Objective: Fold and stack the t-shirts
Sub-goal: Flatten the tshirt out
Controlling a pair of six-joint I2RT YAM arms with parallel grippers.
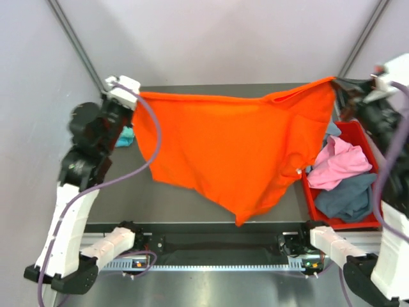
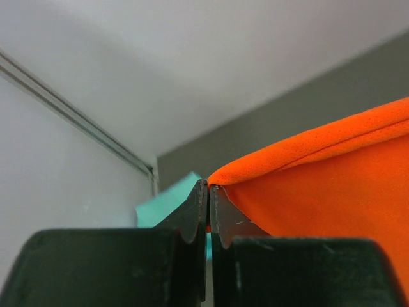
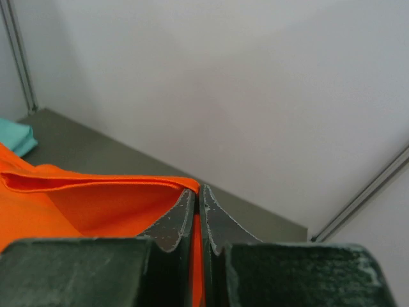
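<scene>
The left tool (image 2: 209,188) is pinched shut on 1 top corner of the orange t-shirt (image 1: 236,147), and the right tool (image 3: 199,192) is clamped on the opposite corner. Between the 2, the shirt hangs spread wide over the grey surface (image 1: 160,201), its lower edge sagging to a point toward the front. A teal t-shirt (image 1: 126,135) lies at the far left. At right, the red bin (image 1: 355,130) holds a pink t-shirt (image 1: 342,163) and a grey-blue t-shirt (image 1: 348,198).
</scene>
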